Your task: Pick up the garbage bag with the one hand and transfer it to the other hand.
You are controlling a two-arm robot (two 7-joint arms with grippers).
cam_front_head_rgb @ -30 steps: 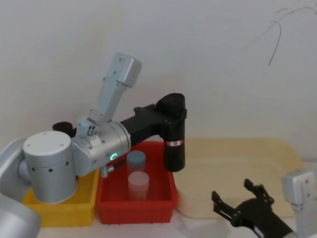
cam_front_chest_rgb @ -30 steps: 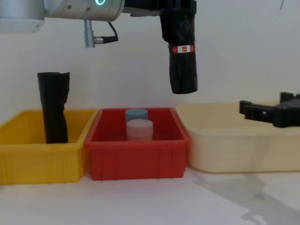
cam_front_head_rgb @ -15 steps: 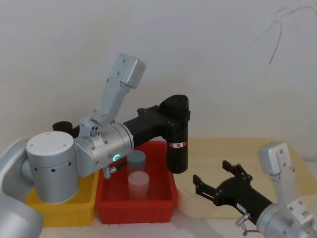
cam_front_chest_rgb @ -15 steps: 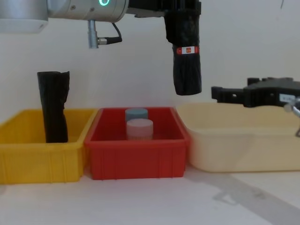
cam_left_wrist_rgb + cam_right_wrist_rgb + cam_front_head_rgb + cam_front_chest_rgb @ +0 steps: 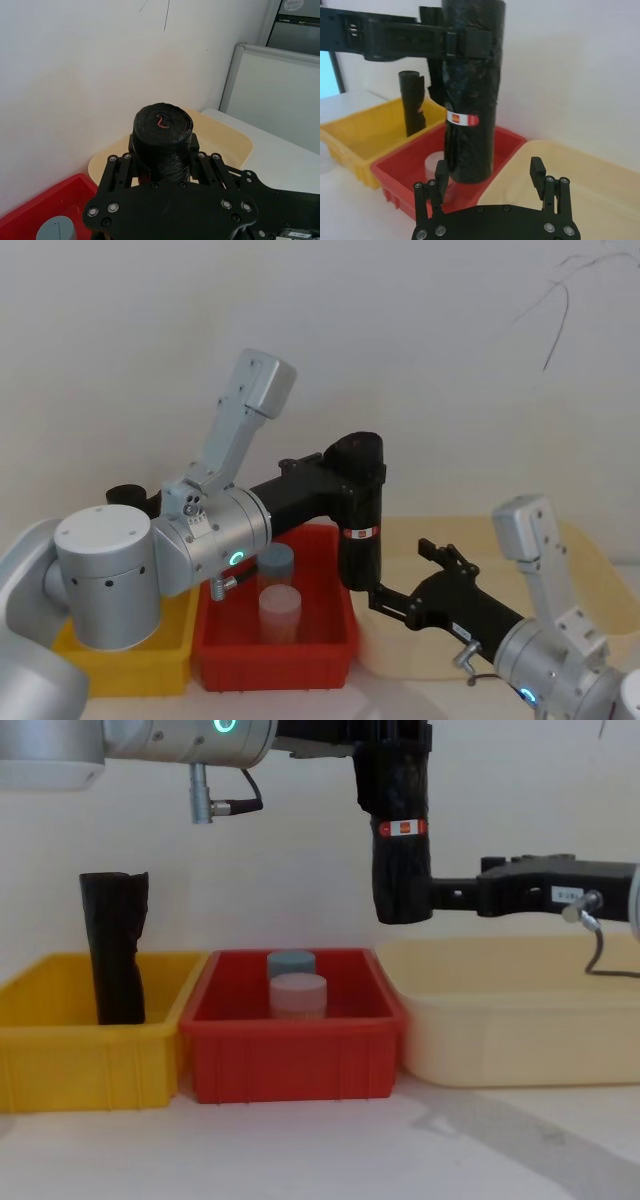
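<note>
Handover geometry decides this moment. Left end effector point(image 5: 352, 472), on the green-ringed arm, is clamped round the upper part of the garbage bag point(image 5: 360, 540), a smooth black roll with a red-and-white label band point(image 5: 401, 827). The roll hangs upright in the air, long axis vertical, over the right-hand end of the red bin point(image 5: 300, 1050), near the cream tray point(image 5: 520, 1030).

Right end effector point(image 5: 400, 575), on the blue-ringed arm, reaches in level from the robot's right at the height of the roll's lower end, below the band. Its fingers are spread apart and hold nothing. In the right wrist view the roll stands in line with the gap but close to one finger point(image 5: 441, 172) rather than centred. Whether its tips already flank the roll or touch it cannot be told.

The receiving arm probably needs to advance a little and centre itself, so the fingers straddle the lower section across that vertical axis before closing.
</note>
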